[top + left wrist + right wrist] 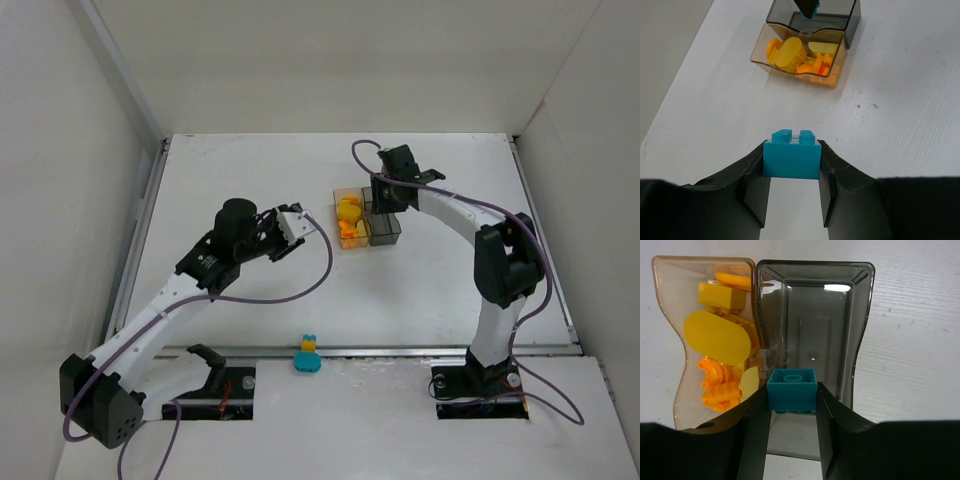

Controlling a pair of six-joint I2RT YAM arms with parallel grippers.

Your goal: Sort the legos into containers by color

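My left gripper [792, 150] is shut on a bright blue lego brick [791, 159], studs facing away, held above the white table short of the containers. In the top view it [298, 226] hangs left of the orange bin [337, 215]. My right gripper [792, 392] is shut on a teal brick [792, 388], studs down, held over the far half of the smoky grey bin [810, 325], whose floor is bare. The orange bin [665, 300] beside it holds several yellow and orange pieces [715, 335].
A blue piece with a small yellow piece on it [307, 358] lies at the table's near edge between the arm bases. White walls enclose the table on the left, back and right. The grey bin [387, 236] stands joined to the orange one.
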